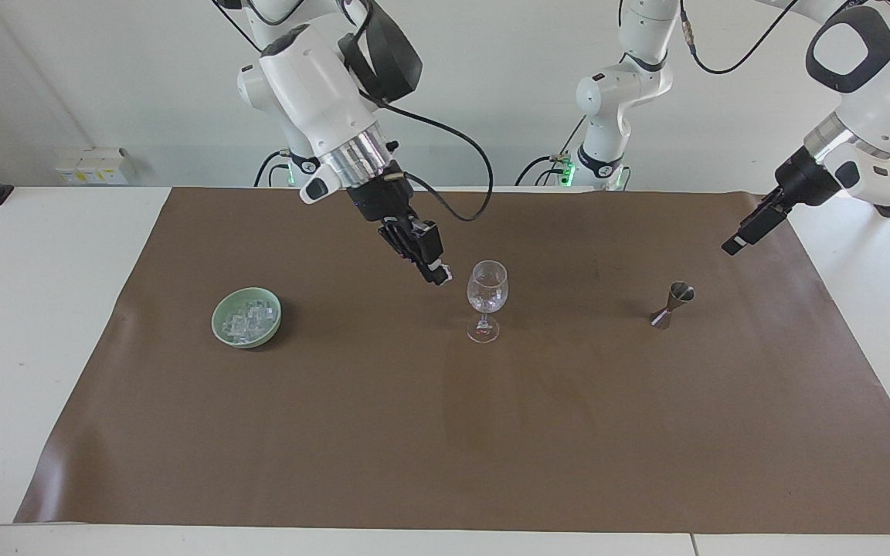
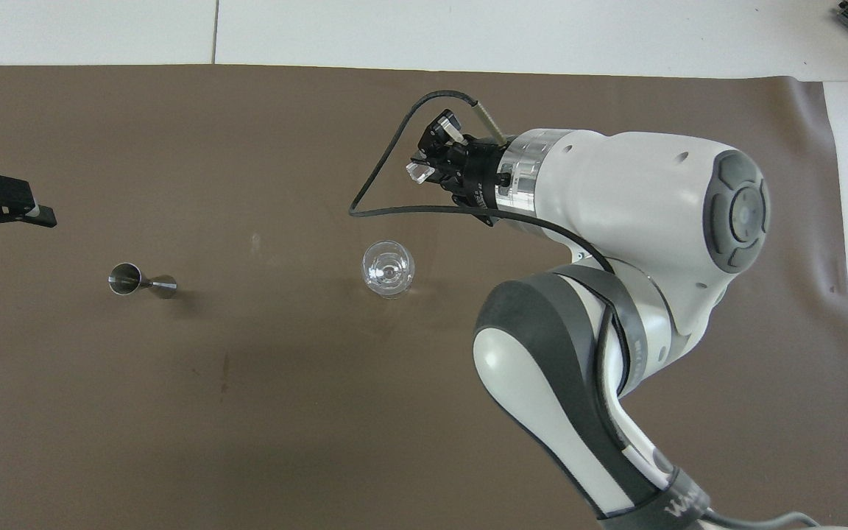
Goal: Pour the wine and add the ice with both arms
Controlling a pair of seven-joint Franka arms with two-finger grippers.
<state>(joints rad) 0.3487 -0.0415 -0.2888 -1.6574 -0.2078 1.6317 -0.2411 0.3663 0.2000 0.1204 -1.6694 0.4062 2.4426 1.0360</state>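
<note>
A clear stemmed glass (image 1: 487,297) (image 2: 388,268) stands mid-mat. My right gripper (image 1: 439,276) (image 2: 421,171) hangs over the mat just beside the glass's rim, toward the right arm's end, shut on one clear ice cube (image 1: 441,278) (image 2: 417,171). More ice (image 1: 248,318) fills a pale green bowl (image 1: 221,324) toward the right arm's end; the right arm hides that bowl in the overhead view. My left gripper (image 1: 735,245) (image 2: 4,237) is open and empty over the mat's edge at the left arm's end. No wine is in view.
A small steel jigger (image 1: 673,303) (image 2: 140,280) stands on the brown mat (image 1: 445,432) between the glass and the left gripper. The right arm's black cable (image 2: 376,210) loops out beside its wrist. White tabletop (image 1: 35,309) borders the mat.
</note>
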